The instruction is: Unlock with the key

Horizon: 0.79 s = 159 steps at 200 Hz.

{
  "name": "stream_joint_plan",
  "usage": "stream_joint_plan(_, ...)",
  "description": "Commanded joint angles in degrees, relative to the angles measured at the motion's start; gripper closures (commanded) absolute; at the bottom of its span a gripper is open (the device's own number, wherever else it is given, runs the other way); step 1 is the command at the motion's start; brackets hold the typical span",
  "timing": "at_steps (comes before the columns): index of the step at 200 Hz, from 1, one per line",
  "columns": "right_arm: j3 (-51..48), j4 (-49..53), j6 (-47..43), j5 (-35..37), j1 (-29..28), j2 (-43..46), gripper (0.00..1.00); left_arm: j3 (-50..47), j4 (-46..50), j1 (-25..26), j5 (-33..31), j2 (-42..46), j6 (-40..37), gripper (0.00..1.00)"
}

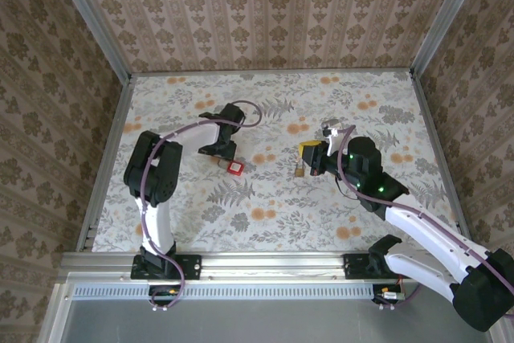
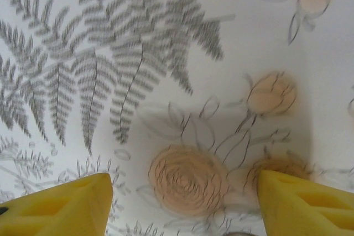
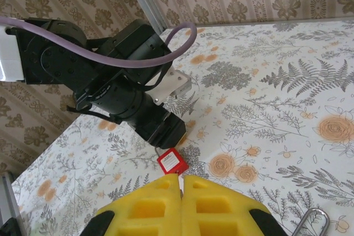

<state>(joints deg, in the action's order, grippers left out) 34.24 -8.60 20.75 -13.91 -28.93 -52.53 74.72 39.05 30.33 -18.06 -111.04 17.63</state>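
The right fingers point(image 3: 181, 203) are pressing together close to the right wrist camera, yellow pads meeting with nothing showing between them. At that view's bottom edge a silvery wire loop point(image 3: 311, 220) is being cut off by the frame. From above, one small brass padlock point(image 1: 299, 169) is lying on the tabletop well below those fingers, and they are not touching it.

Just beyond them one key point(image 3: 172, 162) is lying flat on the floral tabletop point(image 3: 287, 136), right beside the black end of the left arm point(image 3: 110, 92). Its red head is showing, but its blade is too small to make out.

The left fingers point(image 2: 55, 211) are standing well apart and holding nothing, with only flower print lying between them. The lower edge is cropping both fingers, and a grey sliver there is too slight to name.

A purple cable point(image 3: 110, 59) is looping over the left arm. Patterned walls point(image 1: 273, 6) are closing in the tabletop on three sides.
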Motion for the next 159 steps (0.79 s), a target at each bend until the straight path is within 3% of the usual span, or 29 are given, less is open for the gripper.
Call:
stream_joint_plan(1,0.72,-1.13,-0.49,-1.29,-0.08,1.09,1.00,-2.95,4.37,0.06,-0.58,3.66,2.96,0.31)
stream_joint_plan(64,0.04,-0.41,-0.60,-1.30,-0.08,2.91,1.00,-10.04,5.12,4.44,1.97,10.63,6.48,0.34)
stream_joint_plan(89,0.12,0.04,-0.78,-0.77,-0.08,3.34,1.00,-9.73,6.68,6.69,-0.32,13.23,6.24,0.33)
stream_joint_plan(129,-0.04,-0.26,-0.68,-0.07,0.01,3.23,1.00,-10.02,1.50,11.12,-4.28,22.95,-0.16,0.30)
stream_joint_plan(141,-0.14,-0.14,-0.67,0.17,0.00,3.31,1.00,-12.73,-3.84,12.15,-3.42,26.11,-3.82,0.28)
stream_joint_plan(159,-0.18,-0.14,-0.76,0.53,0.10,3.40,1.00,-13.77,-7.26,11.69,2.69,25.72,-9.01,0.26)
